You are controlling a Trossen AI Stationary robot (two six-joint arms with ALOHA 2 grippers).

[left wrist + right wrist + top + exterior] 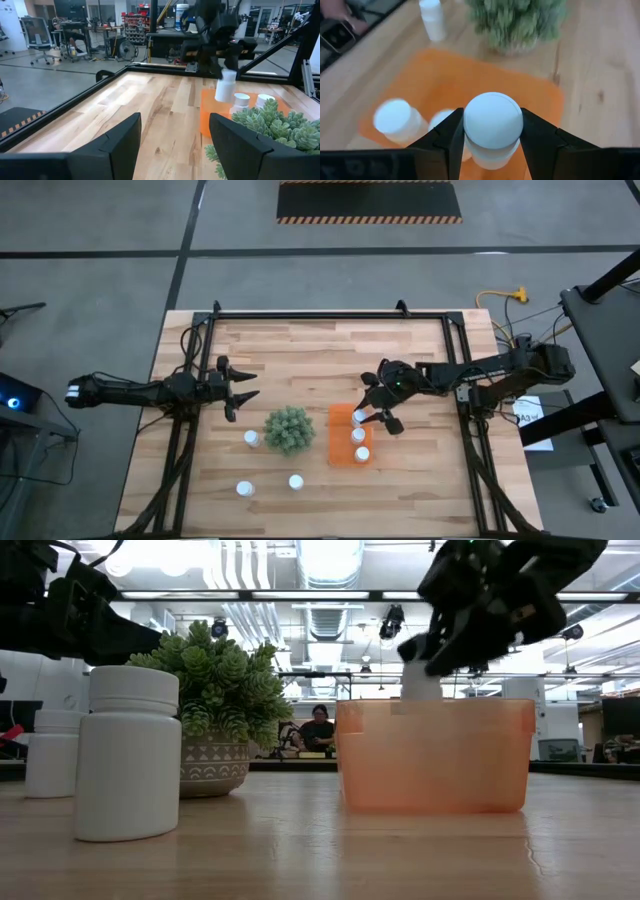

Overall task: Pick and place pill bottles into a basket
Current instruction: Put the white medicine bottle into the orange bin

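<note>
A white pill bottle (493, 127) is clamped between the fingers of the right gripper (375, 416) and is held above the far end of the orange basket (340, 448). Two bottles (358, 444) are already stood in the basket. Three more bottles (252, 439) are left on the table (300, 350), near the plant (289, 429). The left gripper (240, 391) is held open, empty, left of the plant.

basket (341, 423): right of my plant (288, 429)
in basket: two bottles (358, 444)
held bottle (492, 127): above basket
loose bottles (251, 439): left, near plant
</note>
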